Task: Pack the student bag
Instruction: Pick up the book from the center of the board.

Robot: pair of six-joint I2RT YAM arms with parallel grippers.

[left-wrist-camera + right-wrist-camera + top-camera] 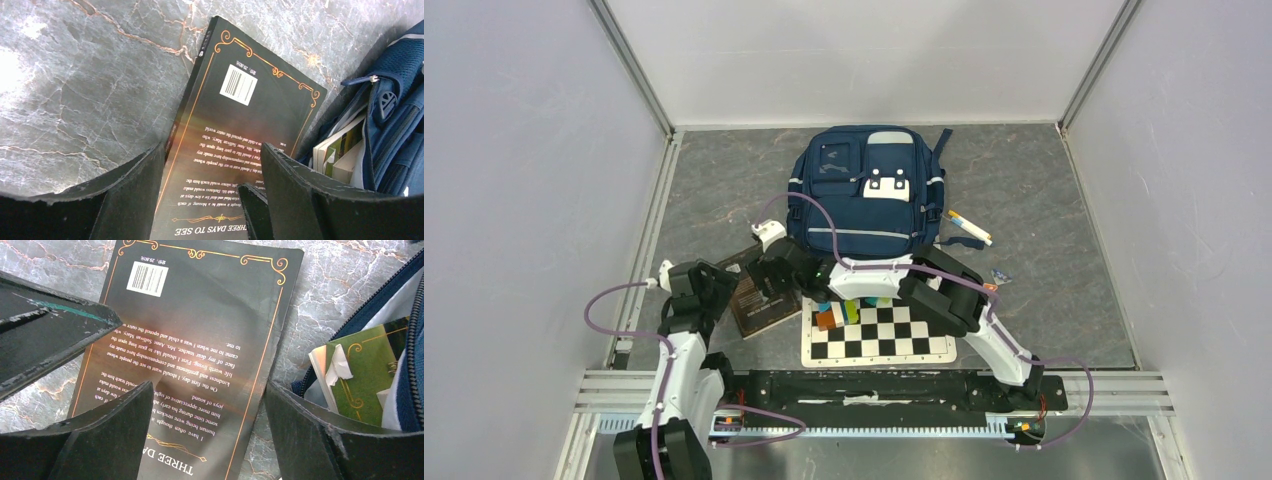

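Student bag [864, 190] open, book [235, 150] just beside it; left fingers [125, 200], right fingers [110, 440] spread over book. Next needs edge pinch.

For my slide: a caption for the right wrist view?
Open right gripper above a black paperback beside the unzipped student bag, a green book inside.

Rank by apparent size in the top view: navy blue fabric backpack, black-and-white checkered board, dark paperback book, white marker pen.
1. navy blue backpack
2. checkered board
3. dark book, partly hidden
4. white marker pen
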